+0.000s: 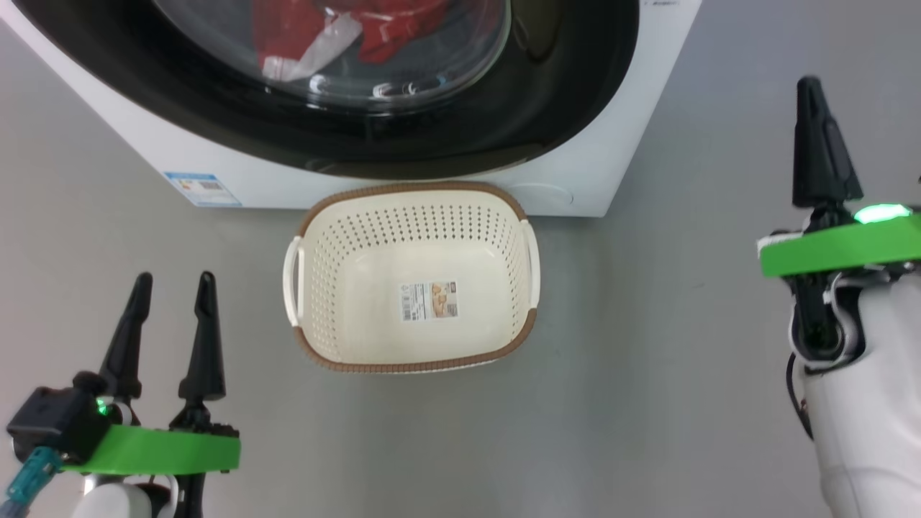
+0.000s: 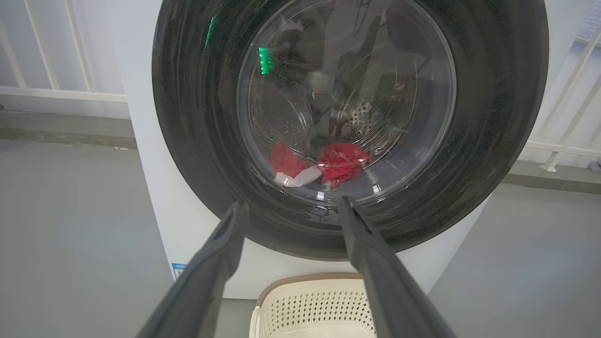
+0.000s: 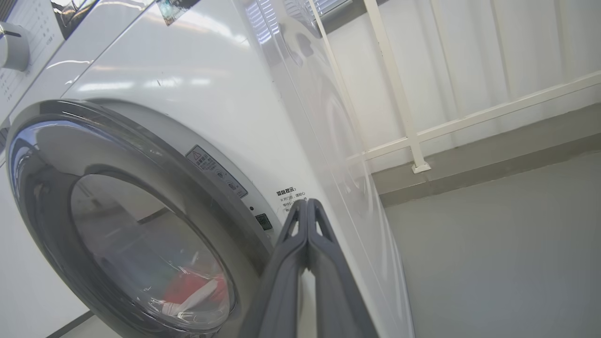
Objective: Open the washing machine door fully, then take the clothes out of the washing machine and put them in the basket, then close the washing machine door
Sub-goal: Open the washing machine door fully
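Since the washing machine door [image 2: 350, 117] looks slightly ajar, I'd call this step one: door opening, already begun. Clothes [image 2: 324, 166] sit low in the drum behind the glass, red with a bit of white. Basket [image 1: 414, 191] is on the floor [image 1: 647, 360], empty, with its rear rim right at the foot of the machine, under the door. Can't tell if they touch.

Left gripper [image 1: 175, 279]: fingers spread wide, nothing held, raised well above the floor left of the basket and well apart from it. Its wrist view looks straight at the door, tips clear of it.

Right gripper [image 1: 810, 85]: fingers pressed together, nothing between them, raised out past the machine's right front corner. In its wrist view the tips point at the machine's right front edge, just beside the door's silver rim. Contact or not, can't tell.

Next move, my read: the right gripper finds the door's free edge on that side, hooks the closed tips behind the rim and pulls outward in an arc. No handle recess visible, so the hinge side is a guess. Watch items: the glossy rim looks slippery, and the swing passes over the basket with a margin that's hard to judge. Door should go fully open before either gripper reaches in.
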